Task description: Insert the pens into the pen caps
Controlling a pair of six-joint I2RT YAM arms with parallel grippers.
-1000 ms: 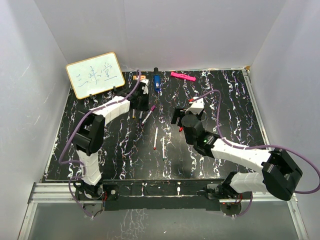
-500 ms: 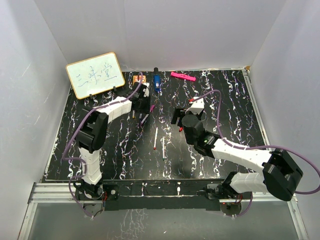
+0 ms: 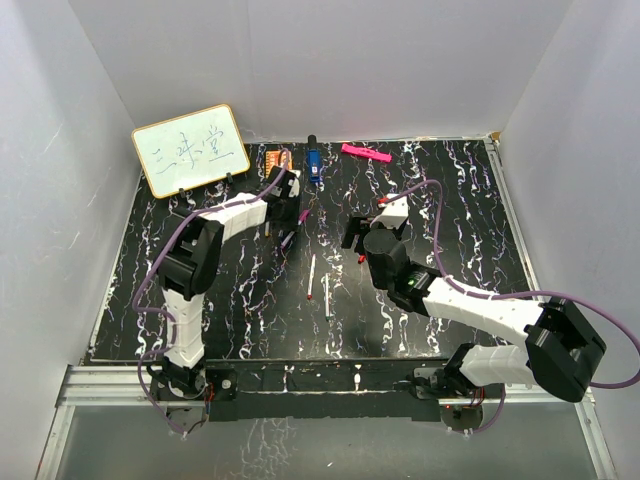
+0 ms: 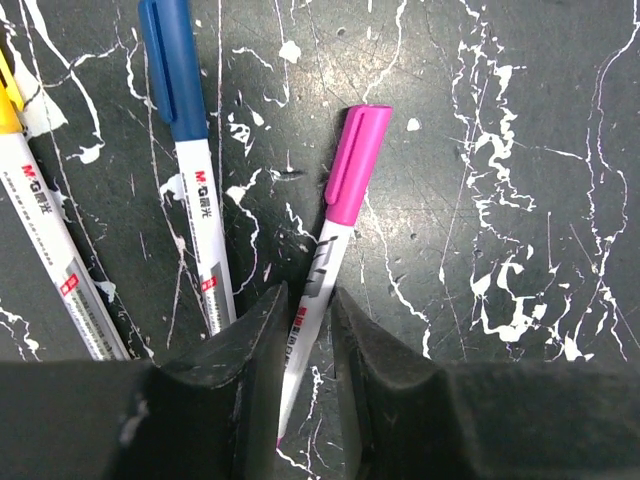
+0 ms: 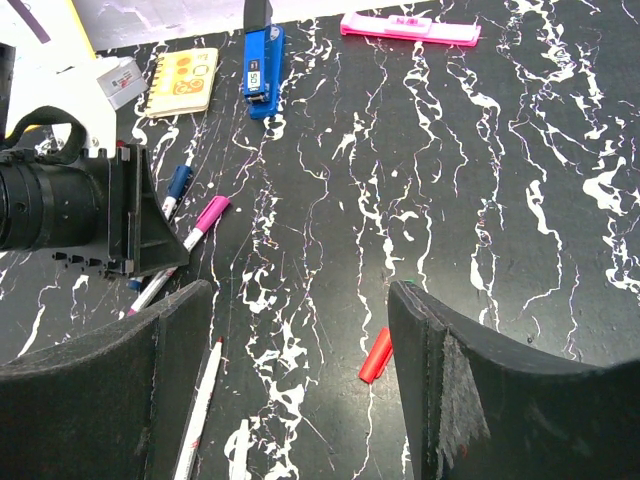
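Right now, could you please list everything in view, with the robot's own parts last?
Capped white-barrelled pens: three, magenta-capped pen, blue-capped pen, yellow-capped pen; side by side, far left of centre.
Uncapped white pens: two, red-tipped pen and second pen, tip colour unclear; centre.
Red plastic cap: one, red, loose, right of centre.
Orange square notepad: one, orange, far edge.
Thick blue block: one, blue, right of the notepad.
Flat pink bar: one, pink, far edge.
Framed whiteboard: one, white, far-left corner.
Left gripper: one, black, fingers either side of the magenta-capped pen's barrel.
Right gripper: one, black, open and empty.
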